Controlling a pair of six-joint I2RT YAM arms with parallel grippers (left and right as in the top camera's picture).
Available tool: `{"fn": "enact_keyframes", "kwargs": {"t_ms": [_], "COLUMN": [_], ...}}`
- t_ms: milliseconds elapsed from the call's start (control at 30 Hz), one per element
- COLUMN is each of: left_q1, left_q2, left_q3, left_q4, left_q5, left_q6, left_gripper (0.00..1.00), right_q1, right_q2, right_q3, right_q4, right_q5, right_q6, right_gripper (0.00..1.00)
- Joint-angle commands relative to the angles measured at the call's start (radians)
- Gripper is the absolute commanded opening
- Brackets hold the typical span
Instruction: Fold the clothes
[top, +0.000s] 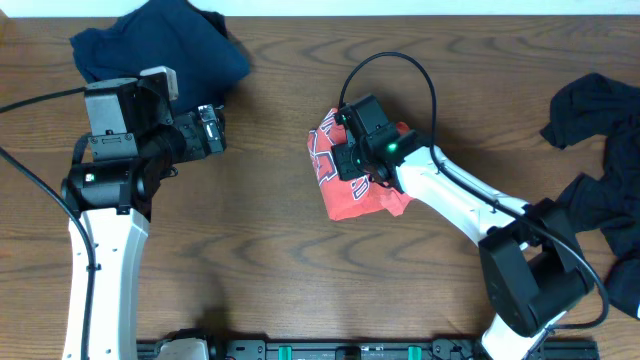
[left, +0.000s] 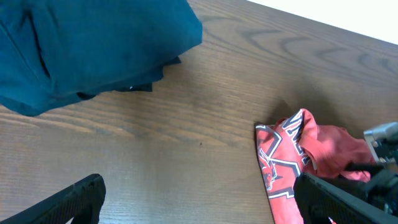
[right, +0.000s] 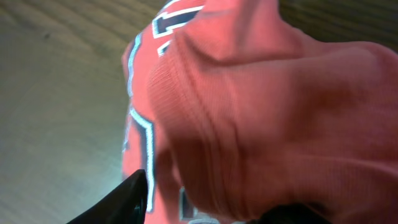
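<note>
A red shirt (top: 345, 200) with black-and-white lettering lies bunched up at the table's middle. It also shows in the left wrist view (left: 283, 165) and fills the right wrist view (right: 261, 106). My right gripper (top: 358, 165) is down on top of it, and its fingers (right: 211, 208) are closing on a fold of the red cloth. My left gripper (top: 212, 128) hovers to the left of the shirt, apart from it. Its fingers (left: 199, 205) are wide open and empty over bare wood.
A folded navy garment (top: 170, 40) lies at the back left, also in the left wrist view (left: 81, 43). A loose pile of dark clothes (top: 600, 130) lies along the right edge. The table (top: 260, 250) is brown wood.
</note>
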Motion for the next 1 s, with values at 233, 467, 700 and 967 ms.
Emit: {"fn": "enact_keyframes", "kwargs": {"t_ms": [233, 467, 700, 967], "left_q1": [0.005, 0.005, 0.005, 0.005], "left_q2": [0.006, 0.006, 0.006, 0.006], "left_q3": [0.016, 0.016, 0.016, 0.016], "left_q4": [-0.010, -0.010, -0.010, -0.008], "left_q5": [-0.013, -0.013, -0.013, -0.013], "left_q6": [0.009, 0.009, 0.009, 0.009], "left_gripper": [0.98, 0.98, 0.98, 0.98], "right_q1": [-0.023, -0.127, -0.233, -0.335], "right_q2": [-0.024, -0.034, -0.042, -0.041], "right_q3": [0.008, 0.014, 0.017, 0.017], "right_q4": [0.114, 0.151, 0.212, 0.216], "right_q5": [0.112, 0.153, 0.148, 0.151], "right_q6": [0.036, 0.040, 0.039, -0.012], "right_gripper": [0.01, 0.01, 0.01, 0.05]}}
